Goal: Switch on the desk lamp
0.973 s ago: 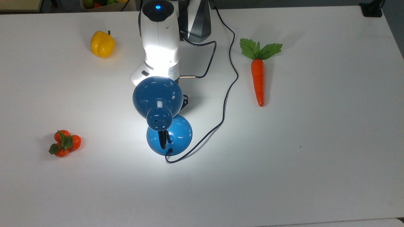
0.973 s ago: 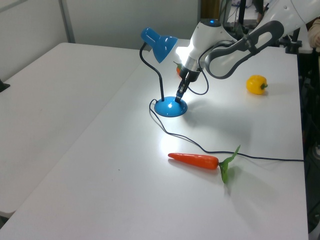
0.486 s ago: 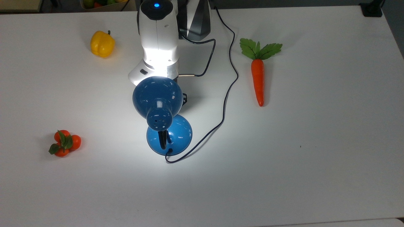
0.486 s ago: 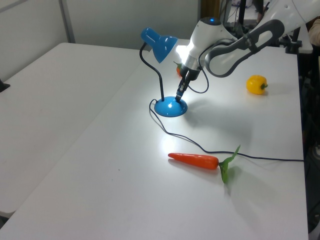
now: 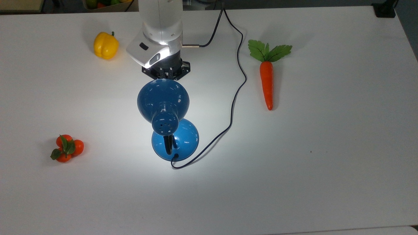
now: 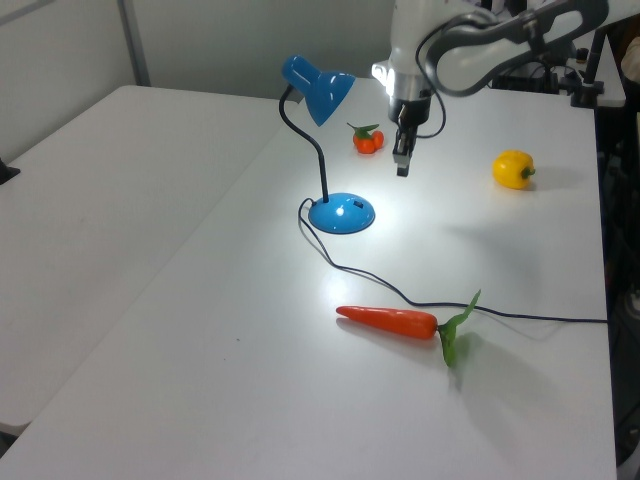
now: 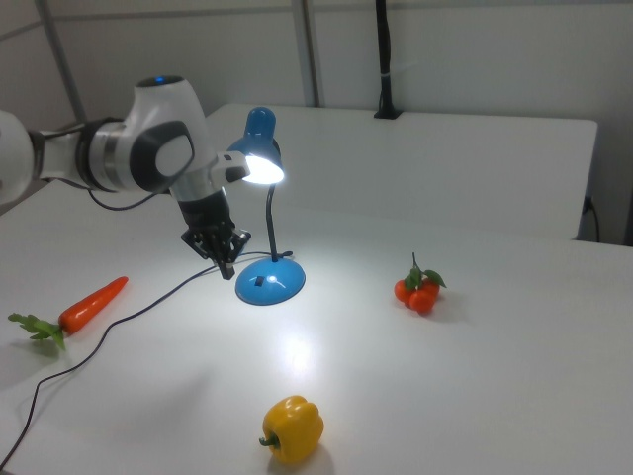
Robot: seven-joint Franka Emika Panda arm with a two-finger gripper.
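The desk lamp point(image 6: 322, 140) is standing near the middle of the white table point(image 5: 326, 147), its bulb glowing in the right view and throwing a bright pool onto the tabletop around the round blue base point(image 7: 270, 283), so the task is looking done. The gripper point(image 6: 402, 162) is hanging in the air above the table, clear of the lamp; in the left view the base is lying down and to the left view's left of it, with the shade point(image 5: 163, 99) sitting between gripper and base in the top view. Its fingers are looking pressed close together, holding nothing (the gap is hard to make out). The black cord point(image 5: 235, 98) is trailing from the base past the carrot point(image 5: 266, 78). A yellow pepper point(image 5: 105, 45) and a small cluster of tomatoes point(image 5: 66, 148) are lying well apart from the lamp, and nothing is standing between gripper and base but the shade overhead.
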